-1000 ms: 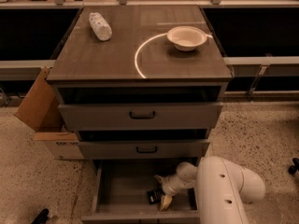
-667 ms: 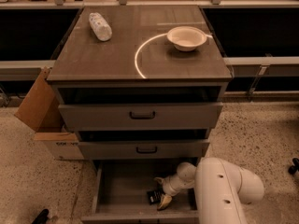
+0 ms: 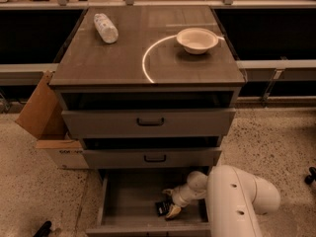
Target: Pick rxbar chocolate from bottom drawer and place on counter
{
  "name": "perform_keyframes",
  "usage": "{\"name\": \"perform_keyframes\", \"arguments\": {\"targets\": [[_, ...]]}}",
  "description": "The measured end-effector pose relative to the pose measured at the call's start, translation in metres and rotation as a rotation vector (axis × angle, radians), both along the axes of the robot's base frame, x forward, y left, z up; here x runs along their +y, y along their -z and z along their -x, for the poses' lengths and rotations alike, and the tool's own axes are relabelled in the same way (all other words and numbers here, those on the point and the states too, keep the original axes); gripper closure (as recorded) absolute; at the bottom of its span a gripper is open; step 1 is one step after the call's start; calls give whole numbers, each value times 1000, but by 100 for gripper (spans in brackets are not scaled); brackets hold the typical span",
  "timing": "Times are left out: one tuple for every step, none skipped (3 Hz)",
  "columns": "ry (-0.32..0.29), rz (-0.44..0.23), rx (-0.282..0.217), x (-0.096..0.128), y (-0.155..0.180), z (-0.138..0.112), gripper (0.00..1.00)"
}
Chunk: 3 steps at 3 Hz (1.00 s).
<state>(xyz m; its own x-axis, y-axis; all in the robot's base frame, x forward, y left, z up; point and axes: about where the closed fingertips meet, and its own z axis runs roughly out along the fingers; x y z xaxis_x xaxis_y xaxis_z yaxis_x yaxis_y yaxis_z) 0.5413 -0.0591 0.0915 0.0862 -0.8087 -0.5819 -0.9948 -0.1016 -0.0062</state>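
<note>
Low inside the pulled-out drawer (image 3: 128,201), the claw (image 3: 170,202) holds its fingers spread, with the black bar (image 3: 162,208) on the drawer floor just left of its tips and the counter (image 3: 123,58) well above.

No legible text: dark print on the cardboard box (image 3: 61,152) and the rxbar chocolate (image 3: 162,207), beside the gripper (image 3: 171,203) in the bottom drawer (image 3: 128,197), is unreadable.

Arm (image 3: 242,201): thick, rounded, off-white shell, small dark dots.
Wrist (image 3: 196,180): white ball-shaped joint.
Gripper (image 3: 170,202): cream and yellowish, inside bottom drawer (image 3: 129,201).
</note>
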Motion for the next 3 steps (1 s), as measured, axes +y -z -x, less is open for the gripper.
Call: {"name": "perform_keyframes", "arguments": {"targets": [[0, 0, 0, 0, -5, 0, 95], [0, 0, 0, 0, -9, 0, 100], [2, -10, -29, -3, -25, 3, 100]]}}
